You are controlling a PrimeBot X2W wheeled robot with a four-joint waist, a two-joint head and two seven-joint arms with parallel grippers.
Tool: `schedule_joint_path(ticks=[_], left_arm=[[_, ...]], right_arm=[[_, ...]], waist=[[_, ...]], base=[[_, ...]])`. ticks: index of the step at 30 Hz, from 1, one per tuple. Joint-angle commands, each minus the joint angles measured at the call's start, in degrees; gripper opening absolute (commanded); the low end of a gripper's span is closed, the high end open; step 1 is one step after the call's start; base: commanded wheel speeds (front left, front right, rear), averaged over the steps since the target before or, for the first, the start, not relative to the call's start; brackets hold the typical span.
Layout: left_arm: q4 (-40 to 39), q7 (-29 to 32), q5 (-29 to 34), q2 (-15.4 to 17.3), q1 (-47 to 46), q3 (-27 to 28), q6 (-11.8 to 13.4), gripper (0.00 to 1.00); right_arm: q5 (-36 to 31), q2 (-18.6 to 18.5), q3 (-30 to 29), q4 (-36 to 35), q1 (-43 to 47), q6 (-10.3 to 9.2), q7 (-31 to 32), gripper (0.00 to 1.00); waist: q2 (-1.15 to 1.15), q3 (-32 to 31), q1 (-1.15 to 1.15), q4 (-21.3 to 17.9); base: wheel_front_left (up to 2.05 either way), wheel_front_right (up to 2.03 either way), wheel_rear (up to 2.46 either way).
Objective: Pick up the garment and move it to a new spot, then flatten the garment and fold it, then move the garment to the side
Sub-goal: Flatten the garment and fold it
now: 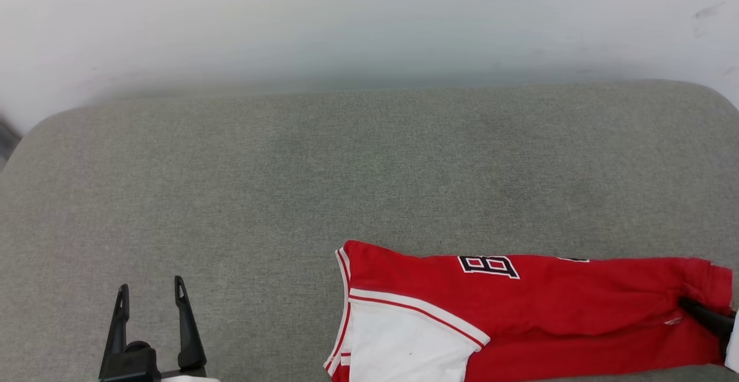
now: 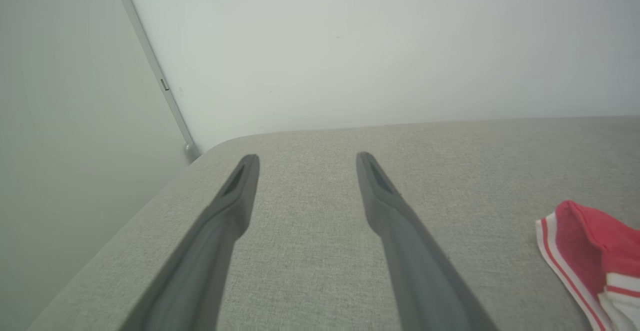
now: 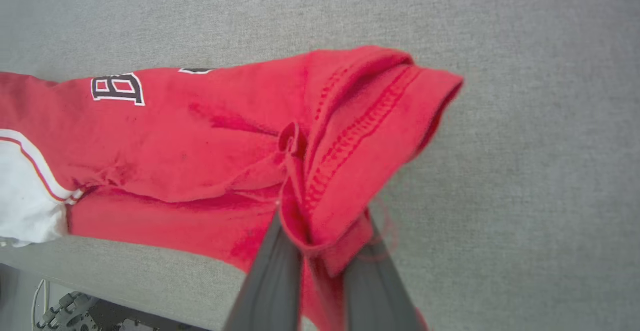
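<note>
Right gripper (image 3: 322, 226) (tight pinch) on garment (image 3: 200, 136) hem

The garment (image 1: 548, 313) is red, its sleeve (image 1: 404, 347) white with red-and-white striped trim (image 1: 344, 307) (black letter (image 1: 488, 265) outlined in white near its far edge); the cushion (image 1: 288, 168) beneath it is heathered grey, the wall (image 1: 346, 24) beyond off-white

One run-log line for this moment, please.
step: grasp garment | right end effector: shut on garment hem | left end effector: open, empty, above grey cushion | garment: lying on cushion
</note>
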Motion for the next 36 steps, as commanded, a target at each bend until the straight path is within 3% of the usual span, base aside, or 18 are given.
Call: schedule_joint_path(ticks=[1, 6, 10, 17, 27, 36], left_arm=[[-0.19, -0.13, 0.63, -0.51, 0.77, 0.31, -0.68, 1.00], [-0.54, -0.13, 1.44, -1.65, 1.27, 0.86, -2.36, 1.00], [-0.78, -0.13, 1.90, -2.29, 0.92, 1.38, -3.25, 1.00], [-1.08, -0.13, 2.39, -3.43, -1.77, 2.22, -5.01, 1.00], [-0.73, -0.13, 2.80, -4.45, -5.56, 2.01, -6.88, 1.00], [0.02, -0.13, 2.89, -5.40, -8.24, 1.78, -7.89, 1.00]], right_arm=[[-0.19, -0.81, 0.10, -2.51, 1.07, -0.04, 0.86, 0.00], [-2.13, -2.03, 0.62, -12.42, 1.44, -0.04, 3.74, 0.00], [-4.61, 0.08, 1.32, -19.60, -0.13, -0.04, 6.42, 0.00], [-13.88, 11.09, 5.04, -25.33, -7.38, -0.04, 12.36, 0.00], [-20.93, 25.21, 14.85, -16.76, -18.27, -0.04, 17.75, 0.00], [-23.81, 32.06, 21.69, -1.99, -22.25, -0.05, 14.84, 0.00]], waist=[[0.00, -0.23, 0.00, 0.18], [0.00, -0.51, 0.00, 0.45], [0.00, -0.21, 0.00, 0.62], [0.00, 2.65, 0.00, 0.89], [0.00, 6.79, 0.00, 2.09], [0.00, 9.92, 0.00, 3.19]], base=[[0.00, 0.00, 0.00], [0.00, 0.00, 0.00], [0.00, 0.00, 0.00], [0.00, 0.00, 0.00], [0.00, 0.00, 0.00], [0.00, 0.00, 0.00]])
